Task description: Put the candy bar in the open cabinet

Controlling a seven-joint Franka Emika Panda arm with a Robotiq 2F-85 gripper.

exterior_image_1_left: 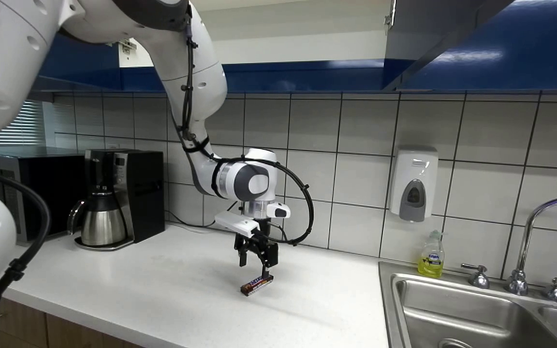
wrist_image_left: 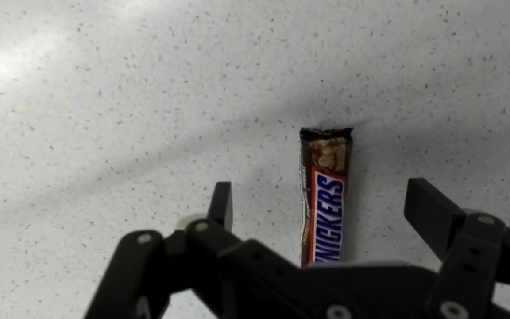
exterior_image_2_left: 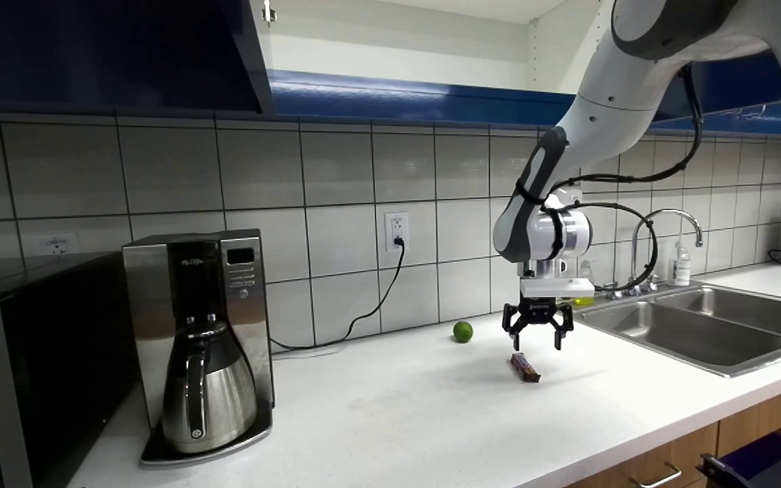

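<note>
We've black jaws wide apart; slim brown-wrapped candy bar [wrist_image_left: 326, 198] below, on speckled white worktop [wrist_image_left: 104, 110]; exact ht. unclear.

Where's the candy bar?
In both exterior views, the candy bar lies on the counter below the gripper, right of the coffee maker, left of the sink.

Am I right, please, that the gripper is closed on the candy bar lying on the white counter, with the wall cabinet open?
Not quite: the gripper is open; the wrist view shows its fingers apart from the candy bar on both sides. The bar does lie on the white counter, and the wall cabinet is open.
</note>
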